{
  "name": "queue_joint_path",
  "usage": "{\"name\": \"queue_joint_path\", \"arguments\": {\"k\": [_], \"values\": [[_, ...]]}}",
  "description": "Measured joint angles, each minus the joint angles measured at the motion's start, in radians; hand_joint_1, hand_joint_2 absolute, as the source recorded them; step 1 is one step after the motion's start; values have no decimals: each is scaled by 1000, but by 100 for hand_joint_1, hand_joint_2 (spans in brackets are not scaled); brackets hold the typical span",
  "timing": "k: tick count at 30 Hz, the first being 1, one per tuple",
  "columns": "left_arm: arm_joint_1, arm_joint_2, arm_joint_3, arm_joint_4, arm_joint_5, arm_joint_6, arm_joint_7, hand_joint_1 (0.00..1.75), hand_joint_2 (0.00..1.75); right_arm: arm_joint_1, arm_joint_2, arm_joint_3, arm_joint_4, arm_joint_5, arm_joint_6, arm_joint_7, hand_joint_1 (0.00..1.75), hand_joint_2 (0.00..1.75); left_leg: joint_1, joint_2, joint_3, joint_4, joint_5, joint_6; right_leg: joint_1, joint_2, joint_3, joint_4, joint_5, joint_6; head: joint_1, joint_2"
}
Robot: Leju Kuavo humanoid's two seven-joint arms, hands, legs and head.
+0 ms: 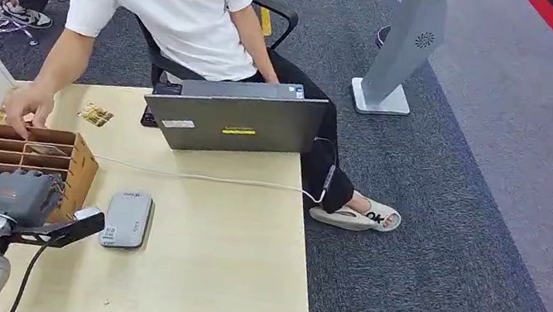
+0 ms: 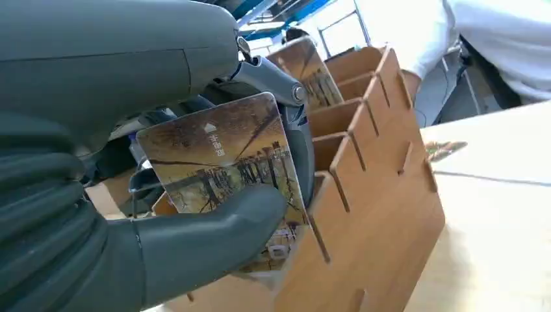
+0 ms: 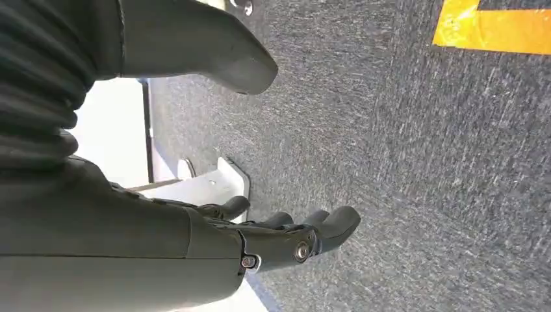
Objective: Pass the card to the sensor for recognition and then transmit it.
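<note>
From the head view, your left hand (image 1: pixel 22 195) sits at the wooden rack (image 1: pixel 79 162), with the grey sensor (image 1: pixel 127 219) just beside it on the table (image 1: pixel 225 248). The left wrist view shows thumb and fingers pinching the card (image 2: pixel 221 162) at a slot: lift it clear, then carry it over the sensor. The right wrist view shows your right hand (image 3: pixel 273 227) loose and empty above carpet.

Bare table (image 1: pixel 226 240) beside wooden rack (image 1: pixel 83 167)

Brown-and-gold scenic card (image 2: pixel 221 162), tan wooden rack (image 1: pixel 29 159), grey sensor (image 1: pixel 127 219).
</note>
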Motion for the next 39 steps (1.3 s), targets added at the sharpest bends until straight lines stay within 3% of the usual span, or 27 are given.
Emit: {"name": "queue_joint_path", "arguments": {"k": [8,12,19,25,39], "values": [[-58,-3,0,-73,1,45,1,175,175,0,0,0,0,3,5,0,0,175,0,0,0,0,0,0,0,0,0,0,0,0,0,0],[-113,-3,11,-120,54,42,0,175,175,0,0,4,0,11,3,-1,0,175,0,0,0,0,0,0,0,0,0,0,0,0,0,0],[-331,18,70,-136,58,18,47,175,175,0,0,14,0,34,3,-10,0,175,1,-1,0,0,1,-1,0,0,0,1,1,0,0,0],[-487,47,123,-55,52,17,71,175,175,-5,0,30,0,48,11,-7,0,175,1,0,0,0,1,-1,0,0,0,1,1,0,0,0],[-482,69,175,54,52,91,51,175,175,-11,0,40,0,53,10,-2,0,175,0,0,0,0,1,-1,0,0,0,1,0,0,0,0]]}}
